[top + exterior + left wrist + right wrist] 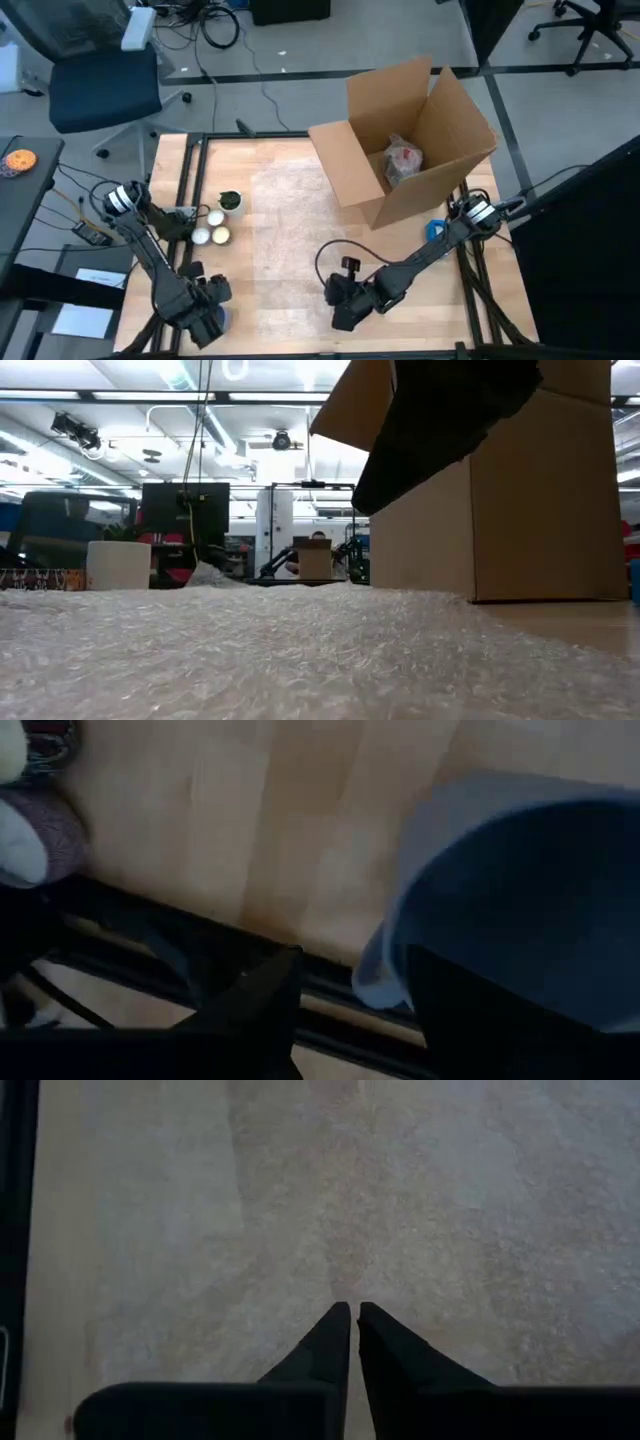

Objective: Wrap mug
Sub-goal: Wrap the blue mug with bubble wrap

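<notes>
A blue mug (pixel 520 900) stands at the table's near left corner, under my left gripper (pixel 207 312). That gripper (pixel 350 965) is open and astride the mug's wall, one finger inside and one outside. A sheet of bubble wrap (pixel 290 215) lies flat on the middle of the table and fills the low view's foreground (pixel 300 650). My right gripper (pixel 341 310) is shut near the table's front edge, its tips (pixel 352 1312) pointing down over the wrap (pixel 400 1200). My left gripper comes at the mug from above, with the mug's wall near the rim (pixel 385 975) between its fingers. A gap shows between the outer finger (pixel 265 1000) and the wall. Whether the inner finger touches the mug I cannot tell. My right gripper is shut over the bubble wrap; whether its tips touch the sheet I cannot tell.
An open cardboard box (pixel 410 150) with a wrapped bundle (pixel 403 160) inside stands at the far right. A white pot with a green plant (pixel 230 201) and small white round things (pixel 213 227) sit at the left. Black frame rails (pixel 190 190) run along the table's sides.
</notes>
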### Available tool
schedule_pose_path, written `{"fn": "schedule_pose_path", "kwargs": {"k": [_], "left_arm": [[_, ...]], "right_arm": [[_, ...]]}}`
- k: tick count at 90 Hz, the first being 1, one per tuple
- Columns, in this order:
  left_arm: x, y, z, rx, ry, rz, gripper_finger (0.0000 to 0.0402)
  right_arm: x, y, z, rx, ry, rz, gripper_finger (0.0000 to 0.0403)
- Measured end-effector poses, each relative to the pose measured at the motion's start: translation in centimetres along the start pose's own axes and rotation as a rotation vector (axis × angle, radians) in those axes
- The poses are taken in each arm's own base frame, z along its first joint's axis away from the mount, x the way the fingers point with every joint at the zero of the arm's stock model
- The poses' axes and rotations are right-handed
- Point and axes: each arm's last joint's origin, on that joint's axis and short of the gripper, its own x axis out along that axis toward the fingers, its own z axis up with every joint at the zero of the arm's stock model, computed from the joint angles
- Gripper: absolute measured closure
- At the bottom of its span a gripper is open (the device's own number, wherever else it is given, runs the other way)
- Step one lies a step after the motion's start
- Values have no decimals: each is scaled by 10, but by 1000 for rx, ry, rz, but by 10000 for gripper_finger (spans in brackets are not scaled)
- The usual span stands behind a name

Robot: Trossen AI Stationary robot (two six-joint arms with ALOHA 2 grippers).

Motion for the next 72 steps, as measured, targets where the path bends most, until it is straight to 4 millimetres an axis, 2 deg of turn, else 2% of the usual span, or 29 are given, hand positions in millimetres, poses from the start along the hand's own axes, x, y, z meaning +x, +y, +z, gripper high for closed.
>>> {"fn": "schedule_pose_path", "kwargs": {"k": [9,31,55,72], "left_arm": [[0,-4,1,7,-22,-39,239],[1,-1,2,11,-68,1,239],[27,-3,8,42,-21,-77,239],[44,2,14,41,7,-80,239]], "right_arm": [[0,0,0,2,-3,2,401],[0,0,1,3,-3,2,402],[0,0,1,3,-3,2,402],[0,0,1,3,-3,1,401]]}}
